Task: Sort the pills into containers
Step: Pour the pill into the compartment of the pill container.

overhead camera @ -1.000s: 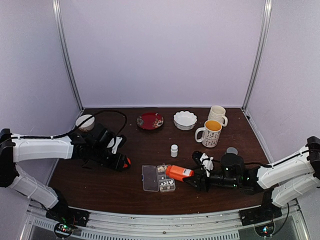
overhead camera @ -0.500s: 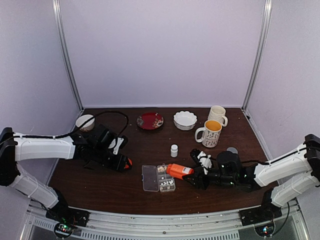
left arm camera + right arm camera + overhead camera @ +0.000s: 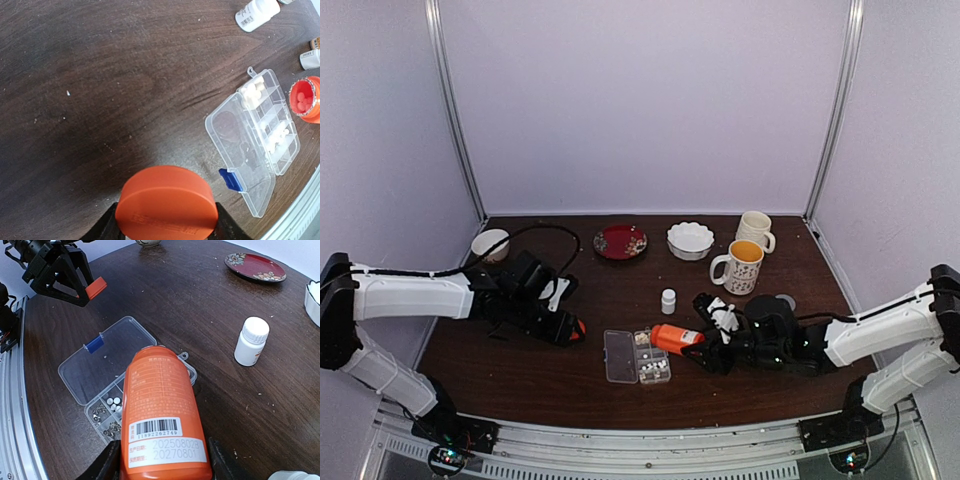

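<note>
The clear pill box [image 3: 638,357] lies open near the table's front, its lid [image 3: 97,357] flat to the left. Whitish pills [image 3: 252,93] sit in several of its containers [image 3: 106,415]. My right gripper [image 3: 162,466] is shut on the base of an orange bottle [image 3: 161,405], tilted with its open mouth [image 3: 305,98] over the box's far cells. Round tablets show inside that mouth. My left gripper [image 3: 167,226] is shut on the orange cap [image 3: 167,200], held just above the table left of the box. In the top view the orange bottle [image 3: 675,341] reaches the box's right edge.
A small white bottle [image 3: 668,300] stands behind the box. Farther back are a red plate [image 3: 620,241], a white scalloped bowl [image 3: 690,240], two mugs [image 3: 740,266] and a small bowl [image 3: 489,243] at far left. A grey disc [image 3: 785,300] lies by the right arm.
The right arm has shifted a little left and away from the near edge, carrying the orange bottle with it. The left arm with the cap has barely moved.
</note>
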Tool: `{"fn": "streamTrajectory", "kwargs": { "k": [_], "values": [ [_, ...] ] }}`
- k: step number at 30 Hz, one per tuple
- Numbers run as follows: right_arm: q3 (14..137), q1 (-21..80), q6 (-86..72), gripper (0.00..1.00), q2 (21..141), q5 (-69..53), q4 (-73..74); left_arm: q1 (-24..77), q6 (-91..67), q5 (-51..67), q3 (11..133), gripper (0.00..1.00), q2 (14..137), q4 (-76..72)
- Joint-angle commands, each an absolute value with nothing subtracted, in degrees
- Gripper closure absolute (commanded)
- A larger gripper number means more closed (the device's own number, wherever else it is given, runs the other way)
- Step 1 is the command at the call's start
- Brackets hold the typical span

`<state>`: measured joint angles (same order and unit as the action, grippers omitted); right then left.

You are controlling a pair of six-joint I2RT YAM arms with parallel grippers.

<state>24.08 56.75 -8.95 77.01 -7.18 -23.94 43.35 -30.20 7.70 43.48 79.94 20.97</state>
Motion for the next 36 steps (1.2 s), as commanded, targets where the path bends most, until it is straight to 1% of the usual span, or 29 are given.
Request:
{"fn": "streamTrajectory", "kwargs": {
  "k": [1,4,8,11,14,17,20,23,26,29,32,34,36],
  "values": [
    [25.13,56.51,-7.93,1.0,77.1,-5.73,-24.11,43.68,-29.53,8.32,44.22,0.96,80.63,18.75],
    [28.14,56.51,-6.73,1.0,78.32,-5.96,-18.41,43.73,-29.62,8.29,44.27,0.97,80.88,18.74],
    [25.29,56.51,-7.44,1.0,75.63,-5.59,-23.37,43.77,-29.53,8.43,44.23,0.97,81.18,18.73],
    [28.43,56.47,-6.16,1.0,76.54,-5.4,-17.13,43.76,-29.53,8.54,44.36,0.97,81.37,18.61],
    [26.83,56.56,-6.45,1.0,75.98,-6.23,-20.19,43.74,-29.38,8.77,44.64,0.97,81.72,18.56],
    [29.02,56.67,-5.68,1.0,77.36,-6.07,-15.95,43.86,-29.33,8.82,44.96,0.97,82.0,18.59],
    [26.73,57.21,-6.1,1.0,75.89,-5.25,-19.93,43.86,-29.22,8.94,45.12,0.97,82.24,18.63],
    [29.36,57.48,-5.3,1.0,76.59,-4.03,-14.34,43.85,-29.18,9.02,45.23,0.97,82.35,18.57],
    [27.17,57.48,-5.95,1.0,75.26,-4.75,-18.57,43.88,-29.09,9.2,45.35,0.97,82.51,18.56],
    [29.56,57.48,-5.29,1.0,76.36,-4.08,-13.76,43.94,-29.18,9.21,45.38,0.97,82.57,18.59],
    [26.68,57.61,-5.95,1.0,74.55,-5.52,-19.36,44.01,-29.18,9.31,45.37,0.97,82.54,18.58],
    [28.04,57.66,-5.2,1.0,75.11,-3.65,-16.04,44.03,-29.22,9.32,45.27,0.97,82.61,18.63],
    [29.49,57.66,-4.97,1.0,75.5,-4.3,-13.56,44.07,-29.27,9.28,45.25,0.97,82.57,18.63]
  ]
}}
